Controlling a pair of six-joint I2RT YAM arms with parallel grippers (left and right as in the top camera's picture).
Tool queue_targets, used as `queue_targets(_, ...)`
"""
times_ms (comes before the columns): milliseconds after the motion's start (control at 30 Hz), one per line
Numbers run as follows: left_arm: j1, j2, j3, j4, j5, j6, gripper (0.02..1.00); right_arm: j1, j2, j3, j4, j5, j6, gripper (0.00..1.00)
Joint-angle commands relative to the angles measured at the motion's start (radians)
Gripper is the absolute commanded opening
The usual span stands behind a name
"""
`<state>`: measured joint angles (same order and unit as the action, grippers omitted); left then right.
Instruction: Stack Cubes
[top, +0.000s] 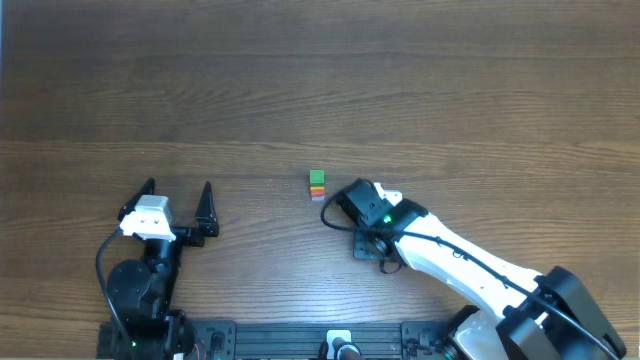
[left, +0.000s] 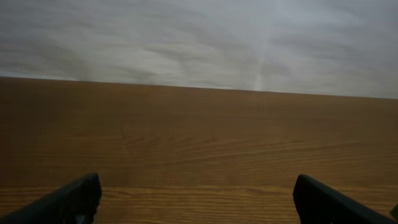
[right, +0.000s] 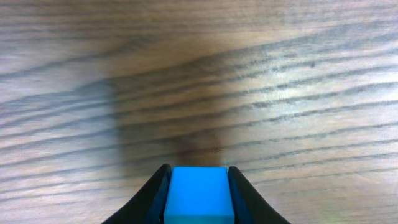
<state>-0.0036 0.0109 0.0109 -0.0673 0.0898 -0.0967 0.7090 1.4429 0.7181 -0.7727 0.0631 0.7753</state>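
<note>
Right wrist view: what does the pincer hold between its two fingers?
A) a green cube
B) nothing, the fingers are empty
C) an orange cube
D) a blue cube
D: in the right wrist view the right pincer has its two dark fingers closed against the sides of a blue cube, held above the wooden table.

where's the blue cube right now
The blue cube is held in the right gripper over the wooden table; in the top view that gripper sits just right of the cube stack.
</note>
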Motion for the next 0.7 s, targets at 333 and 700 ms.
queue_targets(333,-0.003,-0.008,-0.005,-0.003,-0.001,0.014,1.0,-0.013,0.111,0.607,-0.317,0.1,-0.126,0.251)
queue_targets(700,-0.003,-0.008,-0.005,-0.003,-0.001,0.014,1.0,-0.014,0.425,0.952,-0.382,0.061,-0.163,0.244)
